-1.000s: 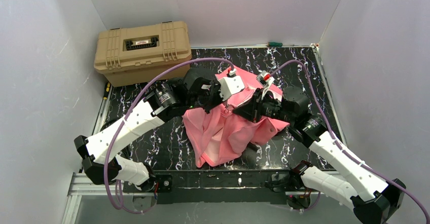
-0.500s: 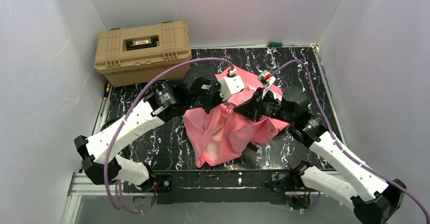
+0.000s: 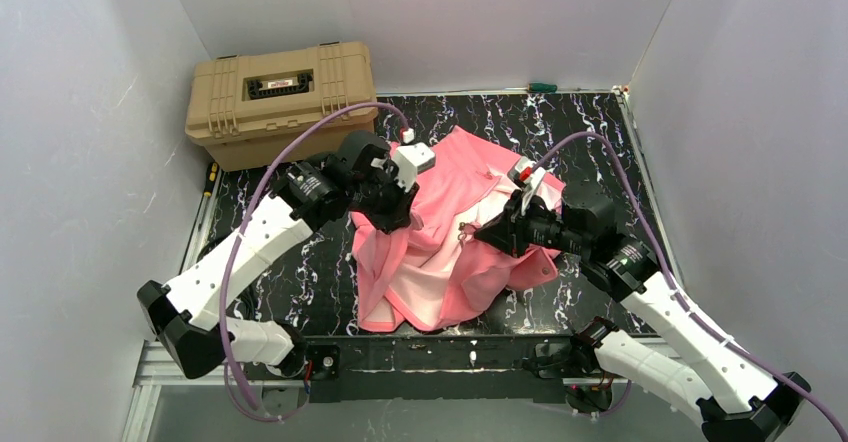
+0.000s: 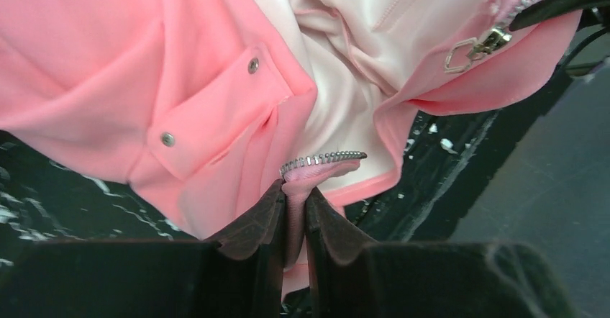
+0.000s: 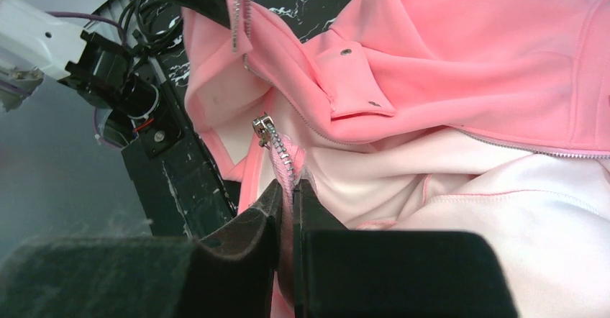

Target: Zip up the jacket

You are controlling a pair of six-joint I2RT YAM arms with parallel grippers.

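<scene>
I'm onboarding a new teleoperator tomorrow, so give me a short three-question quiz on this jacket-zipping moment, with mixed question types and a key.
1. True or false: the jacket is already zipped shut.
2. The left tool and the right tool each pinch: A) a snap pocket, B) a front edge with zipper teeth, C) nothing.
3. Fill in: the zipper slider sits on the edge held by the ____ tool.

Key: 1 false, the front lies open with the pale lining showing; 2 B; 3 right.
</scene>
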